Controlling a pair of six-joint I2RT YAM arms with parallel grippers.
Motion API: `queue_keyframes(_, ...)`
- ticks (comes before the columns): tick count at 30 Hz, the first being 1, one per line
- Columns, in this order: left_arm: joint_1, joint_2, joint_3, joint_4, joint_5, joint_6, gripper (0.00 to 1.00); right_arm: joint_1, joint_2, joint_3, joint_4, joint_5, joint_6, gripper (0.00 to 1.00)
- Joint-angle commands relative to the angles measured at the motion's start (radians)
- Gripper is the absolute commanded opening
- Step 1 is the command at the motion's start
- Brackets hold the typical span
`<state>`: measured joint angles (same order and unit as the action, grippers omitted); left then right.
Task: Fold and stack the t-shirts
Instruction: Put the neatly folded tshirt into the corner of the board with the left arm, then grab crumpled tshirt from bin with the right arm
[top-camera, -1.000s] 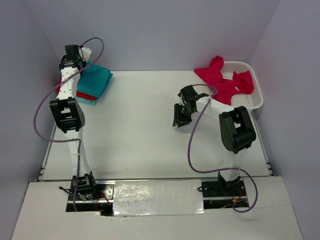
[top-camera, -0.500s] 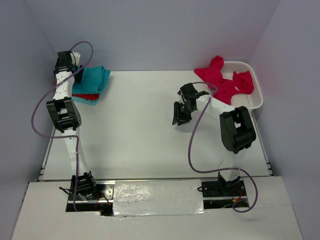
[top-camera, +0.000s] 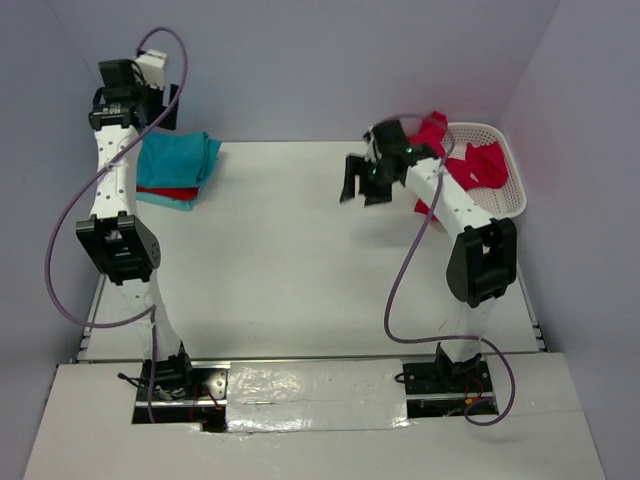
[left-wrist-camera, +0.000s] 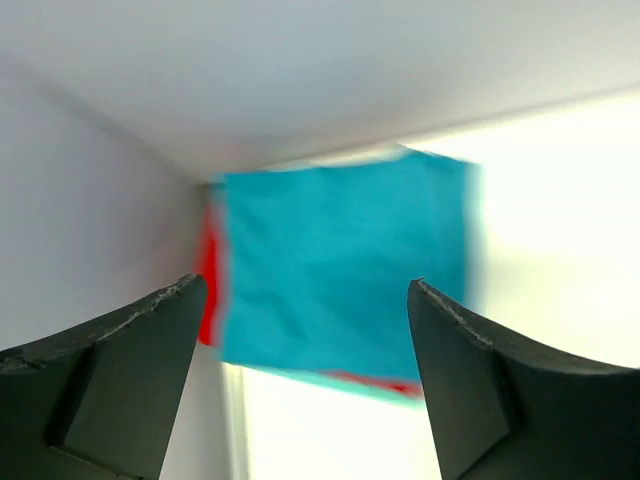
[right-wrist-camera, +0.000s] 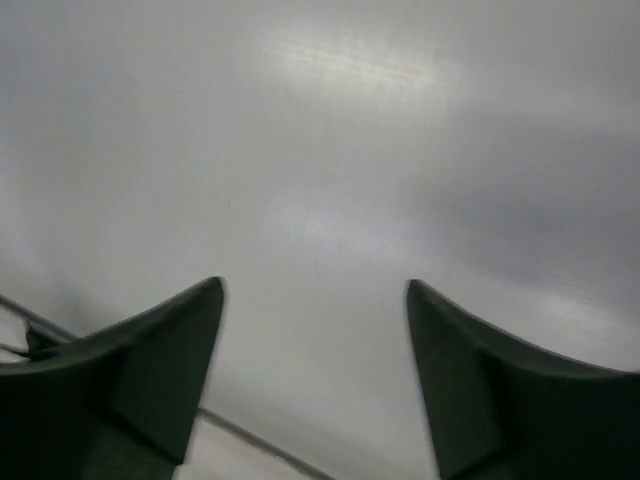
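Teal t-shirt (left-wrist-camera: 340, 250) folded, left end effector (left-wrist-camera: 305, 288) open

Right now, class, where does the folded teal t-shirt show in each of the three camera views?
Top external: folded teal t-shirt in the upper left, on the far-left corner of the table.
Left wrist: centre of the picture, between the fingers of the left pincer.
Right wrist: not in it.
Shared landmark: the red t-shirt under it, peeking out at its edge in both those views.
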<state>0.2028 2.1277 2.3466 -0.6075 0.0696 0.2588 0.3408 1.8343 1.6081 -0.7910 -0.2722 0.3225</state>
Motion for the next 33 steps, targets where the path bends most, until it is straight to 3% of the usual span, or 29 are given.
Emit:
queue_keyframes(1, -0.130, -0.115, -0.157, -0.184, 0.087, 0.082, 0.94, -0.094, 0.052, 0.310, -0.131, 0.125, -0.086, 0.87)
queue_keyframes(2, -0.150, -0.142, -0.194, -0.222, 0.084, 0.108, 0.94, -0.121, 0.089, 0.466, -0.169, 0.142, -0.085, 0.90)
queue_keyframes(4, -0.189, -0.202, -0.257, -0.262, 0.088, 0.102, 0.93, -0.219, 0.196, 0.593, -0.234, 0.139, -0.074, 1.00)
queue_keyframes(5, -0.192, -0.215, -0.285, -0.318, 0.111, 0.088, 0.93, -0.261, 0.222, 0.668, -0.226, 0.130, -0.063, 1.00)
queue_keyframes(7, -0.192, -0.229, -0.284, -0.382, 0.171, 0.071, 0.91, -0.400, 0.299, 0.725, -0.200, 0.085, -0.011, 1.00)
queue_keyframes(10, -0.195, -0.239, -0.285, -0.468, 0.147, 0.063, 0.89, -0.508, 0.339, 0.711, -0.104, 0.118, 0.081, 1.00)
queue_keyframes(13, -0.197, -0.253, -0.302, -0.489, 0.087, 0.079, 0.89, -0.539, 0.382, 0.679, -0.053, 0.229, 0.092, 1.00)
queue_keyframes(16, -0.195, -0.221, -0.244, -0.535, 0.053, 0.086, 0.89, -0.569, 0.505, 0.784, -0.102, 0.329, 0.063, 1.00)
queue_keyframes(19, -0.195, -0.138, -0.108, -0.612, 0.012, 0.085, 0.89, -0.588, 0.624, 0.820, -0.168, 0.324, 0.039, 1.00)
queue_keyframes(22, -0.195, -0.034, 0.075, -0.685, -0.043, 0.094, 0.91, -0.595, 0.646, 0.739, -0.160, 0.277, 0.049, 1.00)
queue_keyframes(25, -0.224, -0.017, 0.074, -0.626, -0.112, 0.124, 0.93, -0.588, 0.693, 0.755, -0.171, 0.242, 0.032, 0.96)
queue_keyframes(28, -0.243, -0.009, 0.042, -0.588, -0.168, 0.154, 0.94, -0.588, 0.755, 0.834, -0.226, 0.220, 0.018, 0.65)
queue_keyframes(29, -0.246, -0.002, 0.039, -0.584, -0.175, 0.154, 0.94, -0.589, 0.746, 0.823, -0.218, 0.209, 0.018, 0.34)
queue_keyframes(31, -0.246, 0.001, 0.031, -0.580, -0.175, 0.152, 0.94, -0.588, 0.688, 0.736, -0.185, 0.203, 0.023, 0.04)
queue_keyframes(33, -0.244, -0.008, 0.010, -0.572, -0.172, 0.155, 0.93, -0.588, 0.640, 0.684, -0.157, 0.235, 0.026, 0.00)
